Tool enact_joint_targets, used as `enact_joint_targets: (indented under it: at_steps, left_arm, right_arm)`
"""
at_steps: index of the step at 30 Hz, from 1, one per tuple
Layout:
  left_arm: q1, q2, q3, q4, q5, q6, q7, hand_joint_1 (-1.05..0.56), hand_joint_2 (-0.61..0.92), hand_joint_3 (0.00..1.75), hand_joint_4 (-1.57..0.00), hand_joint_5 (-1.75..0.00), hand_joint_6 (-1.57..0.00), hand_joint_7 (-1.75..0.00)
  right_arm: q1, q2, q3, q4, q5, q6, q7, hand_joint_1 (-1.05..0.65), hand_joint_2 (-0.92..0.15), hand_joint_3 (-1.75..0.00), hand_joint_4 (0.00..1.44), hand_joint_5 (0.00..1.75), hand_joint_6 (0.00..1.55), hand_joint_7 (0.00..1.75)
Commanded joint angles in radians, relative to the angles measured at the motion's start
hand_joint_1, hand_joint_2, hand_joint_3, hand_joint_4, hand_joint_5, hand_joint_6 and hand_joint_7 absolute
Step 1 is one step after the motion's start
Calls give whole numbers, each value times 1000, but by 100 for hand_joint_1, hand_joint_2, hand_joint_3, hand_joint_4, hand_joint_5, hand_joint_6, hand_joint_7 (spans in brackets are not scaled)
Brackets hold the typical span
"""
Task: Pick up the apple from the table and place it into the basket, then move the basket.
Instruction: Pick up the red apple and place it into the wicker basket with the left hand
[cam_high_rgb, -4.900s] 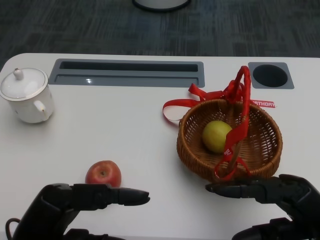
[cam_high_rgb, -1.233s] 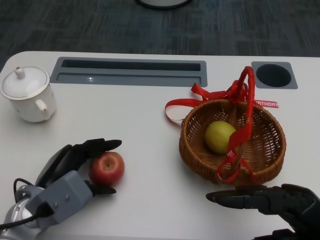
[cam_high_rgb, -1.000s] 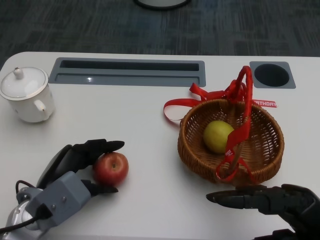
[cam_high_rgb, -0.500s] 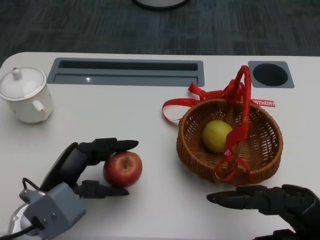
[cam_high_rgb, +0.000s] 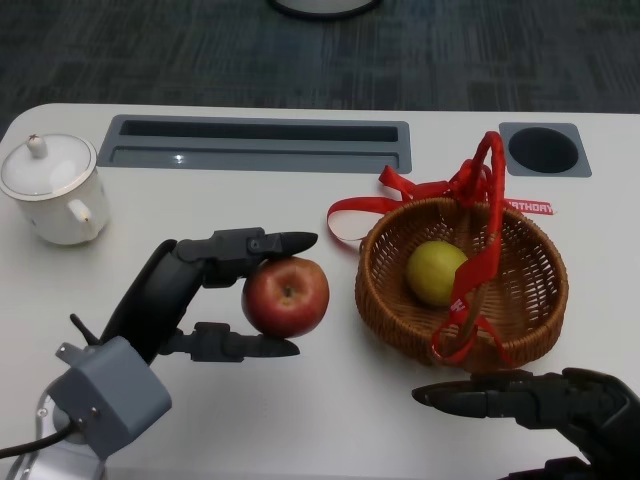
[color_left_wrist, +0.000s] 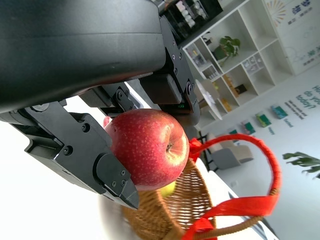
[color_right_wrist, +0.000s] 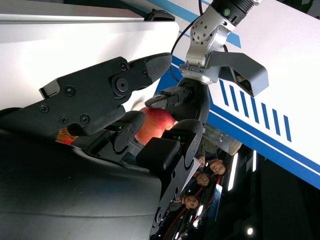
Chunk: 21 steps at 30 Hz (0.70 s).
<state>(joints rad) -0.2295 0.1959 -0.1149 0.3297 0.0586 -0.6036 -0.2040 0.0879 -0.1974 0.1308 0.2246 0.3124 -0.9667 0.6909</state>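
**What we count on the table**

We count one red apple (cam_high_rgb: 286, 296), and one yellow-green fruit (cam_high_rgb: 436, 272) lying inside the basket. We see one wicker basket (cam_high_rgb: 525, 318), with one red ribbon (cam_high_rgb: 484, 215) wound about its handle. There is one white teapot (cam_high_rgb: 52, 190) with one lid. We count one long grey slot (cam_high_rgb: 255, 144) and one round grey recess (cam_high_rgb: 543, 150) in the tabletop. We count two black hands: the left hand (cam_high_rgb: 190, 290) and the right hand (cam_high_rgb: 545, 400).
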Motion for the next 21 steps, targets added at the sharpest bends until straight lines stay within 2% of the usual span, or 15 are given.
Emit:
enact_joint_targets:
  at_steps: [1, 10, 21]
  left_arm:
    - [-39, -23, -4, -31, -10, 13, -9, -9, 79, 0, -127, -1, -113, -1]
    - [-178, -92, -38, 31, 33, 43, -8, -12, 79, 0, -126, -1, -113, 0]
    - [-371, -181, -60, 286, 83, 3, 8, -15, 79, 0, -127, -1, -114, 0]
  right_arm:
    - [-2, -4, -6, 5, -1, -2, -11, -37, -79, 0, 80, 0, 76, 0]
    - [8, 5, 0, -5, -7, 1, -15, -37, -80, 0, 81, 0, 76, 0]
    - [23, 8, 5, -18, -3, 1, -24, -37, -79, 0, 81, 0, 77, 0]
